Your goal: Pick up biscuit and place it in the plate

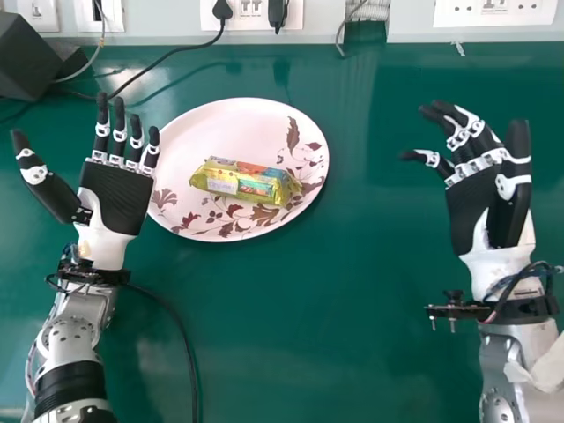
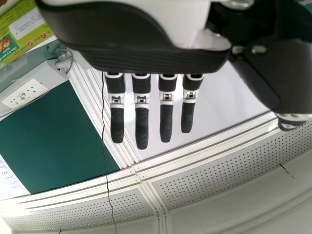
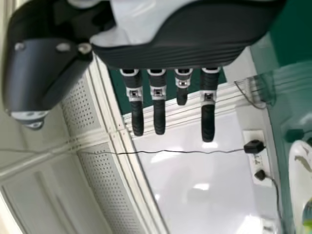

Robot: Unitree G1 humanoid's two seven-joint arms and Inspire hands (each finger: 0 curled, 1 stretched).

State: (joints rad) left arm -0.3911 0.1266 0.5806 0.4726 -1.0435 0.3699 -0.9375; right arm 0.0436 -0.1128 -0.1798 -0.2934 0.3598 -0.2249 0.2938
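The biscuit packet [image 1: 245,181] is lying on the big round plate [image 1: 189,132]. It is resting flat near the middle, a bit closer to the bench's near edge, with its long side going mostly from left to right. Its left end is pointing a little more toward the far edge. The packet is shining yellow, with red, blue and white bits. The plate is sitting on the green bench [image 1: 352,291], nearer the far edge than the near edge. Brown and red leaves and flowers are showing on the plate.

The left robot hand [image 1: 115,194] is being just beside the plate's left rim. It is holding nothing, and its fingers are standing out straight. Its thumb is sticking out toward the bench's left edge. The smallest finger is not touching the rim.

The right robot hand [image 1: 471,207] is waiting on the bench's right side, well apart from the plate. It is holding nothing too, and its fingers are bending just a little, all loose.

A dark box [image 1: 31,53] is sitting at the far left corner of the bench. A black cord [image 1: 163,60] is running near it from a plug [image 1: 222,11] on the wall.
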